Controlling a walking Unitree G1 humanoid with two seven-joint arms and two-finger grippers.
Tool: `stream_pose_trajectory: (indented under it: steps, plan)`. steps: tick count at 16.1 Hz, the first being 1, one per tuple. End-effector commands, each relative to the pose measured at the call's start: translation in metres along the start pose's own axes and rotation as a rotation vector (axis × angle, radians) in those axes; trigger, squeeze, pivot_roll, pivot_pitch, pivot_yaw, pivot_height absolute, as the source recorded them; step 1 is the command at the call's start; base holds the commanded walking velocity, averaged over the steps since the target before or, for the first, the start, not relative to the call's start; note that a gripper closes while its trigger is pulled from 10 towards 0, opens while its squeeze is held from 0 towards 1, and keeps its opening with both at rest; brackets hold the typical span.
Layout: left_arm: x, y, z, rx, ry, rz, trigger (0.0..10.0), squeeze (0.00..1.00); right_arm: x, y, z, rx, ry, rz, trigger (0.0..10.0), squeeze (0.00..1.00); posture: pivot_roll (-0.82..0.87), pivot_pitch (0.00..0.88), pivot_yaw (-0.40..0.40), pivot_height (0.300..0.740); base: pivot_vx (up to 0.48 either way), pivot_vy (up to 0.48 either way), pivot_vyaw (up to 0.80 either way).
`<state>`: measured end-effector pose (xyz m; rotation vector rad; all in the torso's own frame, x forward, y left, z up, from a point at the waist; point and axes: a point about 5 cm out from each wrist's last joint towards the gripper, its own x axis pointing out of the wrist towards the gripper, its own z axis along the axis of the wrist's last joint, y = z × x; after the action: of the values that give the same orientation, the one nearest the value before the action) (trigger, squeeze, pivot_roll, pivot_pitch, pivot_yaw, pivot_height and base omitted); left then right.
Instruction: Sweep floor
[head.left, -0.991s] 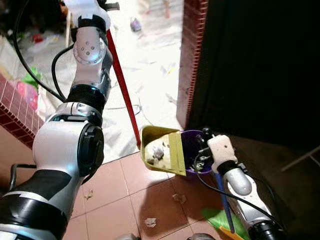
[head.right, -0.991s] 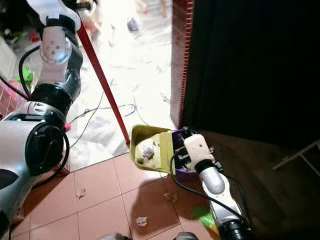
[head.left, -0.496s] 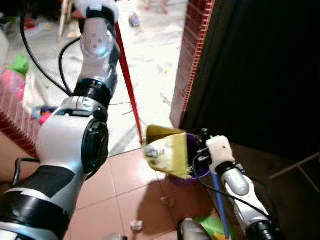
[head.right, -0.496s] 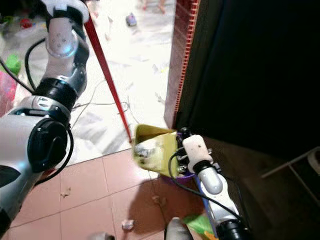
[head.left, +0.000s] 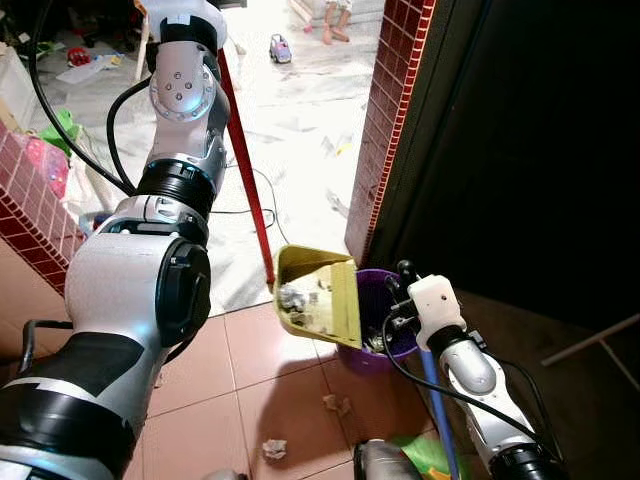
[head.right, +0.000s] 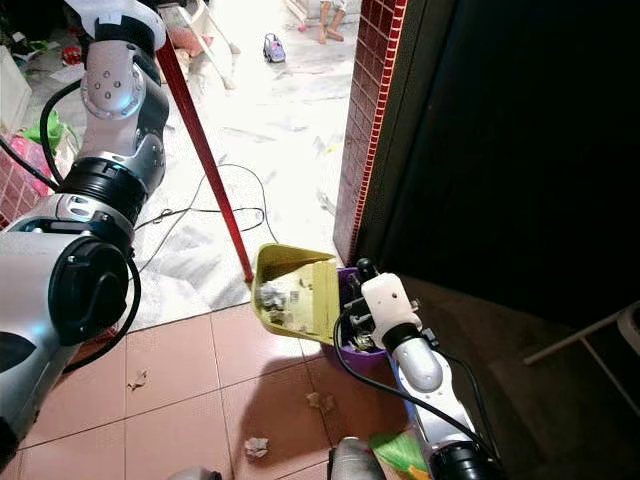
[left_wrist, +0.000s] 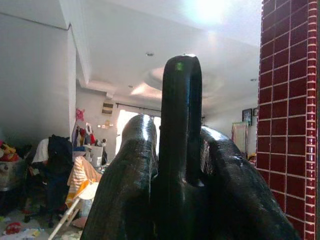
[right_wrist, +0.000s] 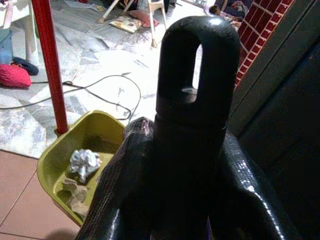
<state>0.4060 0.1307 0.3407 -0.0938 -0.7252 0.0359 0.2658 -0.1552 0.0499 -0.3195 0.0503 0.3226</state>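
A yellow-green dustpan (head.left: 315, 295) on a long red pole (head.left: 245, 170) is tipped against the rim of a small purple bin (head.left: 362, 358). Crumpled paper scraps (right_wrist: 84, 161) lie in the pan. My left arm is raised high, and my left gripper (left_wrist: 180, 131) is shut on the black loop end of the pole's handle. My right gripper (head.left: 402, 290) sits just above the bin, shut on the black loop end of a broom handle (right_wrist: 197, 100). The broom's blue stick (head.left: 432, 400) runs down to green bristles (head.left: 420, 445).
Paper bits (head.left: 333, 403) (head.left: 272, 448) lie on the brown tiles. A red brick pillar (head.left: 385, 120) stands behind the bin, and a dark doorway (head.left: 520, 150) is to the right of the bin. A black cable (head.left: 270, 200) and a toy car (head.left: 282, 50) lie on the pale floor beyond. A low brick wall (head.left: 30, 215) is at left.
The head camera has shifted, so the whole scene has moved in view. The dustpan tilted further up over the bin half a second ago and has settled back against its rim.
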Motion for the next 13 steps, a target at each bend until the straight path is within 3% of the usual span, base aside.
stream_pose_trajectory:
  steps: [1, 13]
  plan:
    - [0.0088, -0.0007, 0.0166, -0.008, -0.07, 0.006, 10.0, 0.0, 0.0006, -0.0047, 0.003, -0.06, -0.007, 0.014, 10.0, 0.0, -0.25, 0.0, 0.105, 0.74, 0.0, 0.0, 0.0]
    - [0.0088, -0.0007, 0.0166, -0.008, -0.07, 0.006, 10.0, 0.0, 0.0006, -0.0047, 0.003, -0.06, -0.007, 0.014, 10.0, 0.0, -0.25, 0.0, 0.105, 0.74, 0.0, 0.0, 0.0]
